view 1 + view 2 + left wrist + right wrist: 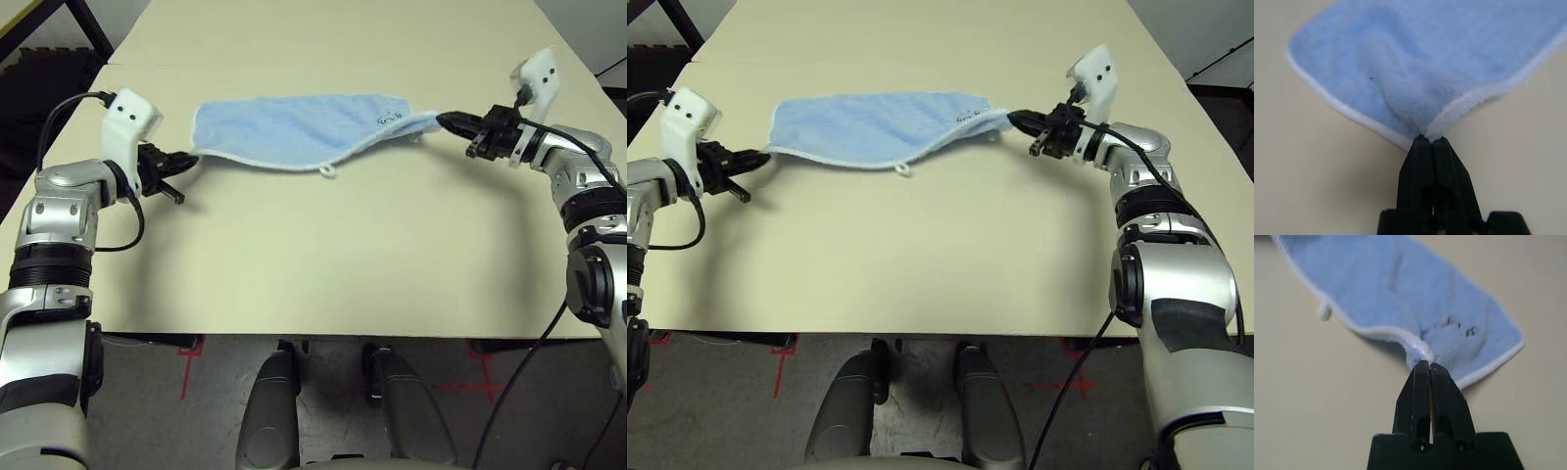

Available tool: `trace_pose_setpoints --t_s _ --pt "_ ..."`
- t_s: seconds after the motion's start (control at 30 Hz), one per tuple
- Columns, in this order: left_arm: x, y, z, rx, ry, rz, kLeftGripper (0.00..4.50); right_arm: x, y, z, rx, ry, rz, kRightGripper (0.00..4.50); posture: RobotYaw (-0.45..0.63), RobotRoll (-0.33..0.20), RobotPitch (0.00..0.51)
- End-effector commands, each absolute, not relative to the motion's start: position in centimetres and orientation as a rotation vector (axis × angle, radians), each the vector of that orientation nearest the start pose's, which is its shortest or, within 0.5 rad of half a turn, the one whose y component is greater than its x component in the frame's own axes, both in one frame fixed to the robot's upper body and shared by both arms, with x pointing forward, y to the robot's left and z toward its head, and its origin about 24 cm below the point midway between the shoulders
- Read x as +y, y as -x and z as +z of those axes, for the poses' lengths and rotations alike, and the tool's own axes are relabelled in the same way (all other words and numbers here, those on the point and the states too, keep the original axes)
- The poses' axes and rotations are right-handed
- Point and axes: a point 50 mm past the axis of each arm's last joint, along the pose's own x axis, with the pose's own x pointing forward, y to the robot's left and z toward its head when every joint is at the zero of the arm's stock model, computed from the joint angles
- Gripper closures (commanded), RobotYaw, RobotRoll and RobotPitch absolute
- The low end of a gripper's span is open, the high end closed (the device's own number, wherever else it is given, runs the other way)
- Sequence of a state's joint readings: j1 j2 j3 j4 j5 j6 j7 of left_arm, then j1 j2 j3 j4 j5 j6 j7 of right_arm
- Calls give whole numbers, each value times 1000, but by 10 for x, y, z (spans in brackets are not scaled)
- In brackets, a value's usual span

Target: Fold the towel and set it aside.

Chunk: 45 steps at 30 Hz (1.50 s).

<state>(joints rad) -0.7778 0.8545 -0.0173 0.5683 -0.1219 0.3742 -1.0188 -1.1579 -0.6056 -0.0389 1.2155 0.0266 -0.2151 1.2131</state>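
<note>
I have both claws clamped on the towel point(294, 129): left claw point(192, 157), right claw point(443, 120); I'd carry both near corners evenly toward the desk's point(323, 255) far edge.

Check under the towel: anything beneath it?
Only the table shows around the towel, pinched by left gripper and right gripper. Whatever lies beneath the cloth is hidden.

Head eyes: 2, high, facing down over table point(323, 255).
Wrist views: close behind fingers; each shares towel point(1440, 58).
</note>
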Motion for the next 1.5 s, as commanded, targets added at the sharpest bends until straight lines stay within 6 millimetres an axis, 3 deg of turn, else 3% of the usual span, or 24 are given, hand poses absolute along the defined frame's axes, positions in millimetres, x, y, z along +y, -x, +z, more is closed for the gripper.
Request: trace_pose_setpoints --t_s 0.03,0.2,0.37,0.5,0.7,1.17,1.5 --pt "305 -326 192 478 -462 -690 4473 -246 -375 201 132 547 1006 4500 52 0 223" --pt "311 -315 193 604 -445 -809 4473 -249 -364 188 243 601 1164 4500 50 0 222" --pt "318 -307 197 717 -560 -909 4473 -254 -352 177 357 679 1287 4500 45 0 220" --pt "328 -303 210 743 -585 -949 4473 -270 -346 175 412 777 1254 4500 44 0 218" --pt "342 -299 222 749 -629 -943 4473 -279 -343 179 397 814 1225 4500 42 0 217" --pt "352 -282 225 838 -680 -980 4473 -271 -328 175 424 764 1376 4500 36 0 221" --pt "345 -275 225 870 -650 -1046 4473 -258 -315 181 456 661 1474 4500 35 0 222"
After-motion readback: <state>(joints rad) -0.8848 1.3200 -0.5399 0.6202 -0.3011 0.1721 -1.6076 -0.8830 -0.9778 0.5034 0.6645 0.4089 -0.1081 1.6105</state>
